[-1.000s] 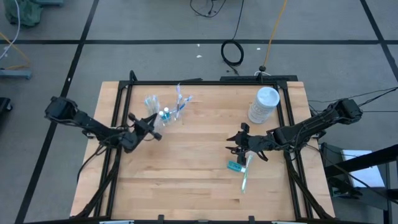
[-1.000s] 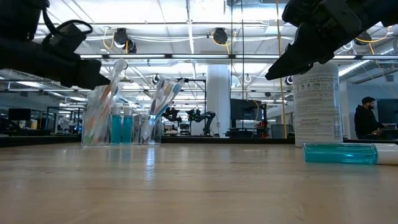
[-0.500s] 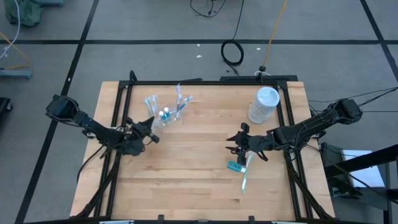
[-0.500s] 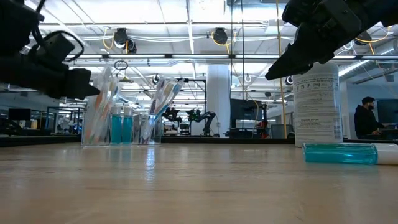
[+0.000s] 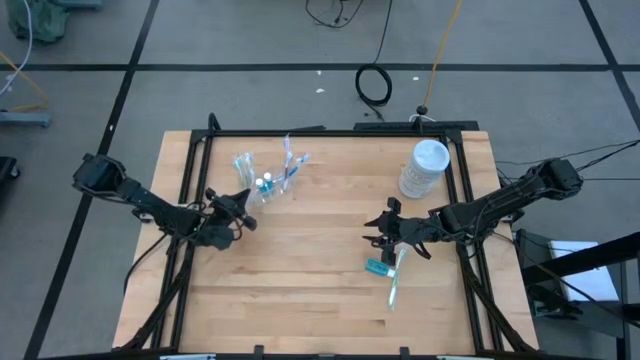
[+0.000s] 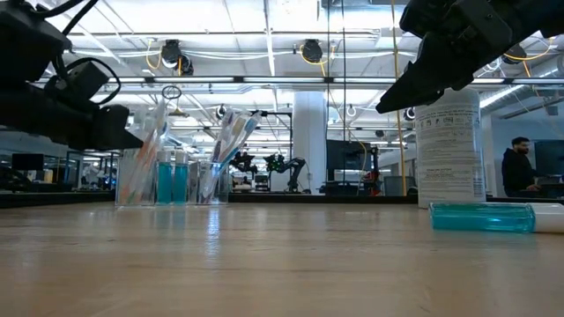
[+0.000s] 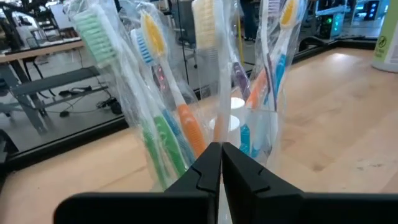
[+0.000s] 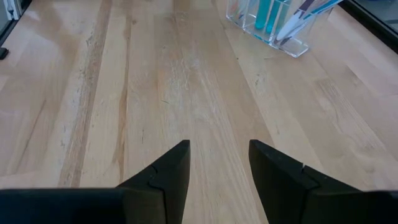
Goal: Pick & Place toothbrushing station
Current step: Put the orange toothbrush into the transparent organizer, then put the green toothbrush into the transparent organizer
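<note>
Left tool (image 5: 243, 208) nearer; one table-lying tube (image 5: 377, 267), one toothbrush (image 5: 393, 283).

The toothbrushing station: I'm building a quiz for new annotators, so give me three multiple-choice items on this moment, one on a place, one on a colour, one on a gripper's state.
1. Where does the loose teal tube lie?
A. in the clear organizer
B. on the table by the right gripper
C. on the white container

2. What colour is that tube's body?
A. teal
B. red
C. yellow

3. How are the left gripper's fingers?
A. wide open
B. shut on a toothbrush
C. shut on nothing

Answers: 1 B, the high view shows it flat on the wood table just below the right gripper. 2 A, the low view shows teal. 3 C, the left wrist view shows the left gripper with fingers together before the wrapped toothbrushes.
</note>
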Motion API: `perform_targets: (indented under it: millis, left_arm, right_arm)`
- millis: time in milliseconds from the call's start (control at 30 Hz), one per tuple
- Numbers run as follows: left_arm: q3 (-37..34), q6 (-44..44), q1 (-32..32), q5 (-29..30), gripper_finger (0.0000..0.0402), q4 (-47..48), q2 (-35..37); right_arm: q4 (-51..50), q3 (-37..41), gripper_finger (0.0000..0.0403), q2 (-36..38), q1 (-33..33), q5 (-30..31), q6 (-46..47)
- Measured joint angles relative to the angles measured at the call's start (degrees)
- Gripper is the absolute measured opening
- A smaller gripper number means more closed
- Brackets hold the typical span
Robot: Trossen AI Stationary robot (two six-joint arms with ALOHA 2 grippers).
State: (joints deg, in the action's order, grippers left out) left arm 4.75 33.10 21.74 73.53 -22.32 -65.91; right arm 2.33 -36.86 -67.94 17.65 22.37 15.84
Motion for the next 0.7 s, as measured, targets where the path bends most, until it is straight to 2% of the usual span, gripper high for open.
perform_targets:
  millis: [200,367,533,700]
  left_arm:
    - [0.2,-0.5,-2.2,-0.3,0.0076,-0.6,0.0]
    - [0.3,-1.0,-3.1,0.1,0.0133,-5.0,0.0]
    - [0.3,-10.3,-3.1,1.7,0.0172,-13.8,0.0]
    - [0.3,-19.0,-2.9,4.4,0.0187,-25.6,0.0]
  right_arm:
    - [0.0,0.0,0.0155,0.0,0.0,0.0,0.0]
    - [0.0,0.0,0.0155,0.0,0.0,0.0,0.0]
    - [0.0,0.0,0.0155,0.0,0.0,0.0,0.0]
    - [0.0,0.0,0.0155,0.0,0.0,0.0,0.0]
